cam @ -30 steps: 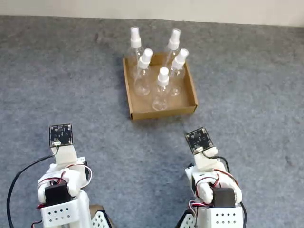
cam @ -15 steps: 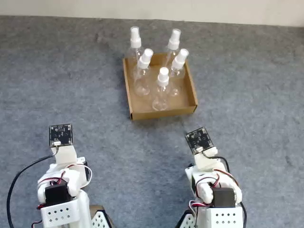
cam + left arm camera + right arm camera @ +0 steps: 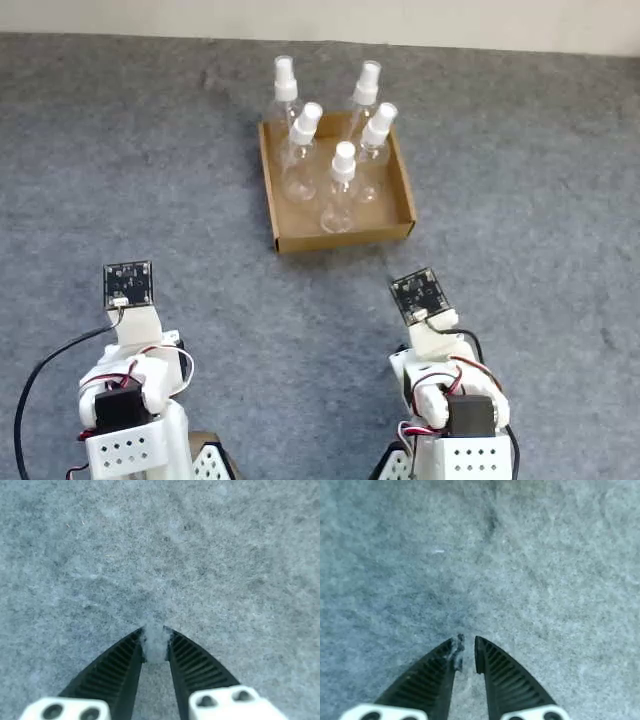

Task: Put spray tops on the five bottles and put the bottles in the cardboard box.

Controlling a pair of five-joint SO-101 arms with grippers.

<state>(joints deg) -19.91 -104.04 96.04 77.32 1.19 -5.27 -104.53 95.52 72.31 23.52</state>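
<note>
Five bottles point(image 3: 340, 190) with spray tops stood crowded in the cardboard box point(image 3: 340, 238), though the far pair may have stood behind its rim. The left gripper point(image 3: 155, 635) and right gripper point(image 3: 466, 645), nearly pressed together and empty, hung over the grey surface point(image 3: 150, 170). Nudging the box could have toppled the tall bottles.

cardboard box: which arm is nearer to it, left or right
Right. In the high view the right arm rests just short of the cardboard box, near its right front corner; the left arm sits farther off, well to the box's left side.
</note>
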